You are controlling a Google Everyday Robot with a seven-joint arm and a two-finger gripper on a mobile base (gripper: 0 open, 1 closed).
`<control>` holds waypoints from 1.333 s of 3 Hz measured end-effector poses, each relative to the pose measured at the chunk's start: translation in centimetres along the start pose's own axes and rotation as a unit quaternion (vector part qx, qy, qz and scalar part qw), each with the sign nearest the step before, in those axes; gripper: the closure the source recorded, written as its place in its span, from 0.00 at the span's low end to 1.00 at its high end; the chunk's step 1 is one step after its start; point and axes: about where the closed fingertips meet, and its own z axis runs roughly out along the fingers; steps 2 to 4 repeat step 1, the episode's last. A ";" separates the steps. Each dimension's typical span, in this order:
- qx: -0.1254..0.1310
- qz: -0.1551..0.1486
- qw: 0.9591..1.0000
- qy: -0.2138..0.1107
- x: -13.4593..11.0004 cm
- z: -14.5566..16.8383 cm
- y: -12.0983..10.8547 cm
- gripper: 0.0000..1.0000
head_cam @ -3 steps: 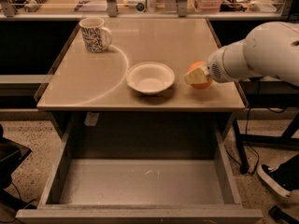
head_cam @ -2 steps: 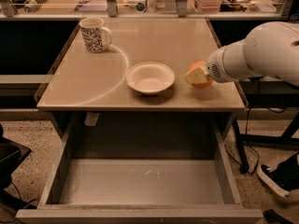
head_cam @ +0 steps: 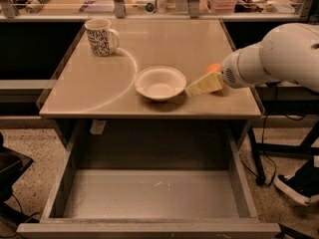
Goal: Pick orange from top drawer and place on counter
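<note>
- your gripper (head_cam: 203,84) sits low over the right part of the counter (head_cam: 99,83). its pale tip points left toward the white bowl (head_cam: 160,82) and ends just beside the bowl's right rim.
- you cannot tell from this view whether the gripper is clamped on anything or free.
- the orange (head_cam: 213,67) shows only as a small bright patch right behind the gripper, tucked against the white arm (head_cam: 279,54). most of it is hidden, and you cannot tell whether it rests on the counter's surface or is lifted off it.
- that puts the orange over the counter, near its right edge.
- the top drawer (head_cam: 149,193) is pulled out below the counter's front edge, and you see its flat grey floor and low grey sides.
- a patterned mug (head_cam: 101,36) stands upright at the counter's back left, handle to the right, well apart from the bowl and the gripper.
- the arm reaches in from the right side of the view.
</note>
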 end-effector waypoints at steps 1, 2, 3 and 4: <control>0.000 0.000 1.000 0.000 0.0 0.0 0.0 0.00; 0.000 0.000 1.000 0.000 0.0 0.0 0.0 0.00; 0.000 0.000 1.000 0.000 0.0 0.0 0.0 0.00; 0.000 0.000 1.000 0.000 0.0 0.0 0.0 0.00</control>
